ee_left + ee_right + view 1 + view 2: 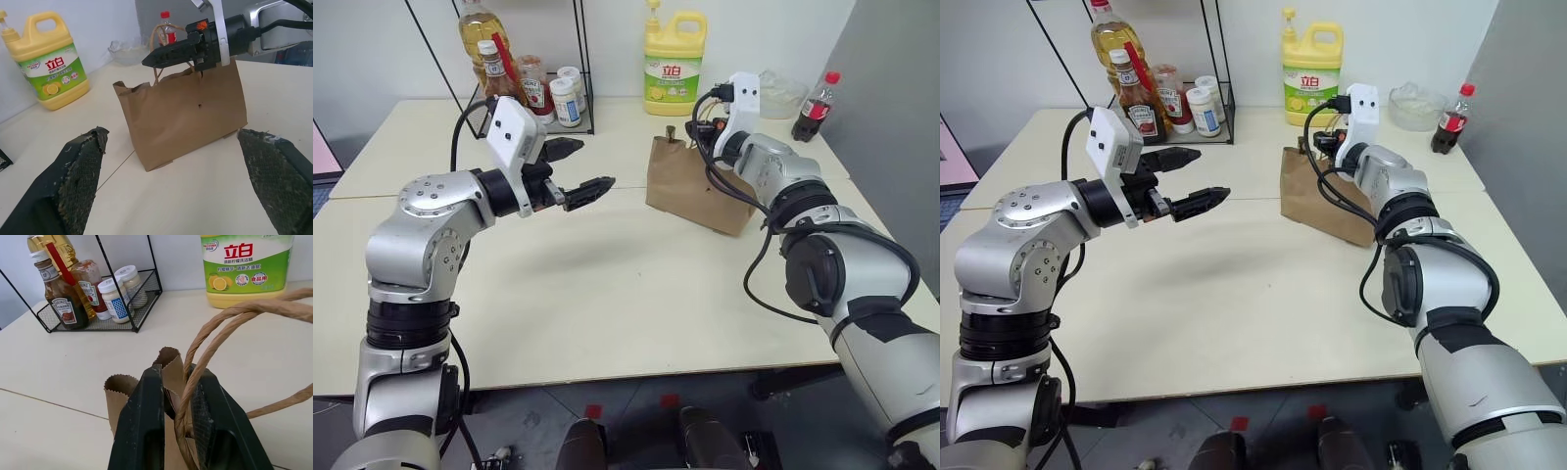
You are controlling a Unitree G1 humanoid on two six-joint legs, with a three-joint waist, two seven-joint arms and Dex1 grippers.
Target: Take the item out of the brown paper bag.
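Nearest, on the left, left gripper point(576, 168) held level above the bare counter point(607, 294), fingers spread wide, nothing between them, aimed right toward the bag. Farther back and right of centre, brown paper bag point(186, 115) standing upright on the counter, creased, serrated top edge folded together, cord handles point(220, 328) looping up. Right gripper point(173, 396) at the bag's top, fingers drawn close and pinching a cord handle just above the folded paper rim, one handle cord lying across a finger. Item not visible, cannot tell from here where in the bag it sits. Beyond the bag, yellow detergent jug point(674, 64) by the far wall; far left, wire rack point(105, 298) with sauce bottles and jars; far right, clear bowl point(1416, 106) and red-capped cola bottle point(815, 108)
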